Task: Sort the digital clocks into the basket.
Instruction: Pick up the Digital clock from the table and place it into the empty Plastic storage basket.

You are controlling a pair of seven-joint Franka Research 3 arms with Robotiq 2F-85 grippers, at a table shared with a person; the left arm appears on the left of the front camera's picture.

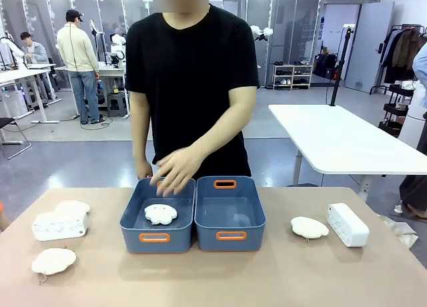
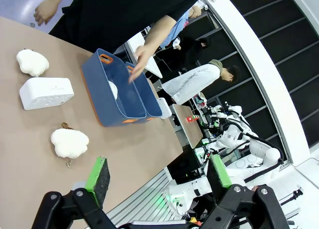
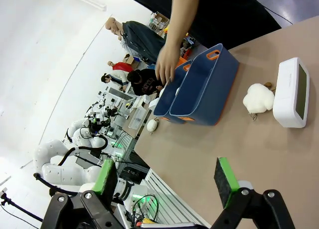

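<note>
Two white digital clocks lie on the brown table: one at the far left [image 1: 60, 225] [image 2: 46, 93], one at the right [image 1: 347, 224] [image 3: 292, 93] with its grey display facing sideways. Two identical blue baskets stand side by side in the middle. The left basket [image 1: 131, 217] [image 2: 107, 89] holds a white paw plush [image 1: 161, 213]; the right basket [image 1: 230, 213] [image 3: 209, 89] holds nothing. My left gripper [image 2: 158, 174] is open above the table's near left part. My right gripper [image 3: 164, 176] is open above the near right part. Neither grips anything.
The person stands behind the baskets, one hand [image 1: 175, 171] hovering over the left one. Loose paw plushes lie by the left clock [image 1: 72, 206] [image 1: 53, 260] and beside the right clock [image 1: 309, 227] [image 3: 258, 97]. Bare tabletop [image 1: 220, 280] stretches in front of the baskets.
</note>
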